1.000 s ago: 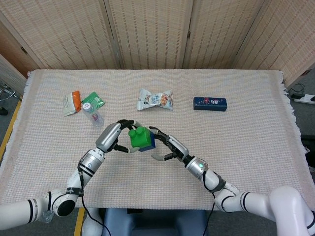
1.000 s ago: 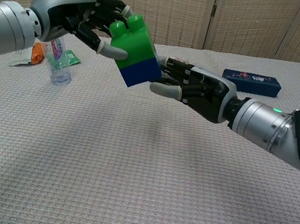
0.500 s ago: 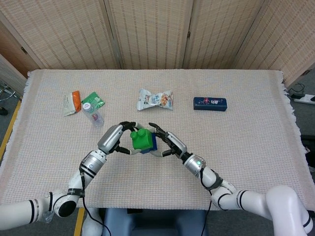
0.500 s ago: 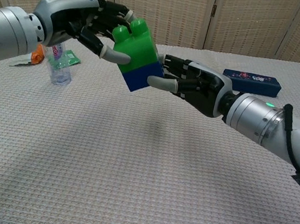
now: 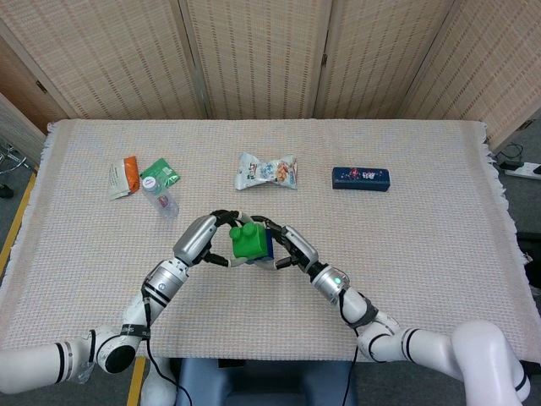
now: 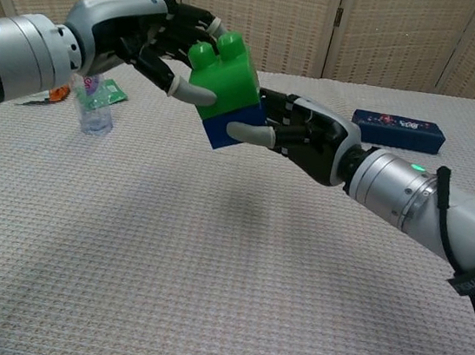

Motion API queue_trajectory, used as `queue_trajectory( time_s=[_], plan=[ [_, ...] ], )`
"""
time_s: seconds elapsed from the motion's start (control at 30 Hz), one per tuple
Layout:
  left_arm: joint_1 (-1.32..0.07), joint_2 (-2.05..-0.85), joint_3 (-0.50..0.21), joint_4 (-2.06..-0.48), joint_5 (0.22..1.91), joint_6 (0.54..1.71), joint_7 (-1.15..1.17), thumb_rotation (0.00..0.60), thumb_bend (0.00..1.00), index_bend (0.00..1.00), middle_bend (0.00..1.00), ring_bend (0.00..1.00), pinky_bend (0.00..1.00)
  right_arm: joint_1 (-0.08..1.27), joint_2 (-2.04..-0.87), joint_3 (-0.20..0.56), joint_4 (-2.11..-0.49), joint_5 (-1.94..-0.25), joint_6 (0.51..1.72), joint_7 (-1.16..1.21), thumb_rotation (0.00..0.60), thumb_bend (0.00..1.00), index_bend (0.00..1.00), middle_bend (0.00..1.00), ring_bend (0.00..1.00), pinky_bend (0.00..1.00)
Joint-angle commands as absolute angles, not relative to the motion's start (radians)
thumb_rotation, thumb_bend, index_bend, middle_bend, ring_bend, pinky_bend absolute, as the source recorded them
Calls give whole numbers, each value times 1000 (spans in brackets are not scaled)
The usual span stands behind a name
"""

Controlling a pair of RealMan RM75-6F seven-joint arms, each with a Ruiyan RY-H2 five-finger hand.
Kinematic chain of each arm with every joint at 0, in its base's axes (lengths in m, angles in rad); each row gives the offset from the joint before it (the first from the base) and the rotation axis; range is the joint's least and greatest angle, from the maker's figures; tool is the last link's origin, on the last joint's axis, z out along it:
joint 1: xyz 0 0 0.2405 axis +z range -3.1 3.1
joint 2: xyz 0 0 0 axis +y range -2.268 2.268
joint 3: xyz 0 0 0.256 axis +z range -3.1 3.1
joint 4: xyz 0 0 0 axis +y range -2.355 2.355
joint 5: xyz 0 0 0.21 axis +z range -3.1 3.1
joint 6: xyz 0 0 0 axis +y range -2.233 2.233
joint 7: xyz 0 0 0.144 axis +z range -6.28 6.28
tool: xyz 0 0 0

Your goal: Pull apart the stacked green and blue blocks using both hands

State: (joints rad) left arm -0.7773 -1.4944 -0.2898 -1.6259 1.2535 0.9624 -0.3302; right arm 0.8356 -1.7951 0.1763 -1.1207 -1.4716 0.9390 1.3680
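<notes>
The green block [image 5: 245, 242] [image 6: 226, 73] sits stacked on the blue block [image 5: 268, 246] [image 6: 229, 130], and both are held in the air above the table's near middle. My left hand [image 5: 201, 238] [image 6: 139, 32] grips the green block from the left, its fingers wrapped over the top and its thumb on the front face. My right hand [image 5: 292, 249] [image 6: 305, 139] meets the stack from the right. Its thumb presses on the blue block's front and its fingers curl behind it. The two blocks are still joined and tilted.
On the woven tablecloth [image 5: 423, 254] lie a white snack packet [image 5: 266, 171], a dark blue box [image 5: 361, 178] [image 6: 399, 130], a small clear bottle [image 5: 162, 201] [image 6: 94, 108], a green packet [image 5: 159, 174] and an orange-and-white packet [image 5: 123, 177]. A folding screen stands behind the table.
My right hand has moved in from the right and closed its thumb and fingers onto the blue block. The left hand has shifted the stack slightly towards it.
</notes>
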Motion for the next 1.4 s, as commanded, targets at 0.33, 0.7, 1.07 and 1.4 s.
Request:
queue_trajectory(
  time_s=[0.33, 0.7, 1.07, 1.4],
  plan=[
    [-779, -1493, -297, -1623, 1247, 965, -334, 600, 442, 715, 862, 561, 227, 833, -1819, 212, -1119, -1423, 925, 1285, 600, 313, 651, 279, 311, 247],
    [-776, -1475, -314, -1638, 1251, 981, -347, 600, 442, 715, 862, 562, 226, 812, -1826, 216, -1117, -1404, 921, 1216, 600, 313, 690, 310, 337, 258],
    [-767, -1447, -321, -1629, 1254, 1001, -345, 600, 442, 715, 862, 562, 226, 761, -1765, 203, -1172, -1413, 964, 1134, 600, 313, 696, 316, 339, 261],
    [-723, -1438, -260, -1541, 1285, 1042, -296, 600, 443, 715, 862, 562, 225, 695, -1647, 170, -1246, -1406, 981, 1022, 600, 313, 696, 317, 339, 261]
  ],
)
